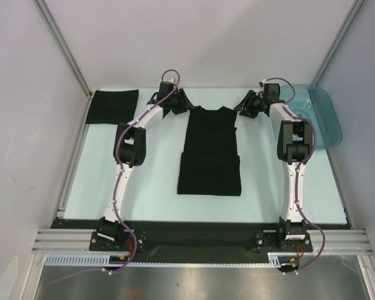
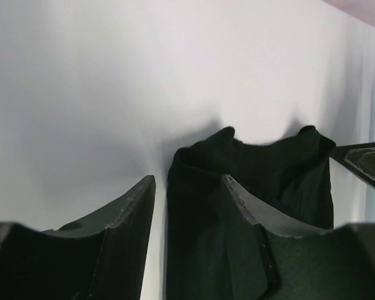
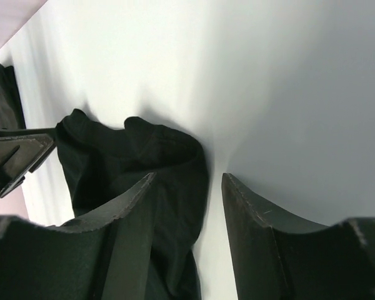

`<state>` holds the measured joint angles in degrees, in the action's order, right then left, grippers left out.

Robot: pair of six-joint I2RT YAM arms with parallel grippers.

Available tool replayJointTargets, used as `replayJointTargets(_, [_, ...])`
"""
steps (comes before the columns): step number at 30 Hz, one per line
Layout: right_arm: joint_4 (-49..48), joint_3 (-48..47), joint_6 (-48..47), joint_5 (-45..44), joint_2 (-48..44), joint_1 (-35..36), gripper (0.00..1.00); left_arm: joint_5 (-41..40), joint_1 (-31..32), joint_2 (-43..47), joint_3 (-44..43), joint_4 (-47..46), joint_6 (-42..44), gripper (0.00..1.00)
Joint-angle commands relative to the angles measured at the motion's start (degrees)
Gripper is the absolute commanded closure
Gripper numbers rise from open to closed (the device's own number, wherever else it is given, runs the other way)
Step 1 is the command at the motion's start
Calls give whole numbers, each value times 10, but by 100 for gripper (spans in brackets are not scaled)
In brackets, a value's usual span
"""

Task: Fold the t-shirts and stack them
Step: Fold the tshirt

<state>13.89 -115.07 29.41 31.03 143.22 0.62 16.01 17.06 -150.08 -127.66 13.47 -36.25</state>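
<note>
Hidden: in the top view the dark tips of both claws are hard to tell from the black cloth. In the wrist views the shirt's lower part is cut off behind the fingers.
Left claw: moderately parted, nothing gripped, set just beside the collar end's left corner.
Right claw: moderately parted, nothing gripped, placed at the right corner.
Middle t-shirt: plain black, laid flat mid-table, collar away, sides folded in, a wider doubled band nearest.
Second t-shirt: folded rectangle, far left corner.
Tray: teal, far right, partly covered by the arm.
</note>
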Motion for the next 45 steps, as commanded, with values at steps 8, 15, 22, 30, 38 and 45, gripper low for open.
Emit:
replayJointTargets(8, [0,-15,-1,10,31,-2,56,25,-2,-36,-48,-28,-43,60])
replayJointTargets(15, [-20,-25,10,39,47,-2,66,35,-6,-37,-42,-45,-44,71])
replayJointTargets(22, [-49,-45,41,45,73,-3,89,34,-18,-50,-62,-62,-61,96])
replayJointTargets(30, [-22,-115,40,14,100,-19,100,16,-34,-59,-77,-48,-79,93])
replayJointTargets(38, [17,-127,31,24,67,-19,47,-12,-36,8,-72,28,-31,34])
replayJointTargets(45, [221,-115,-35,-26,-49,-29,33,-12,-48,206,77,139,53,31])
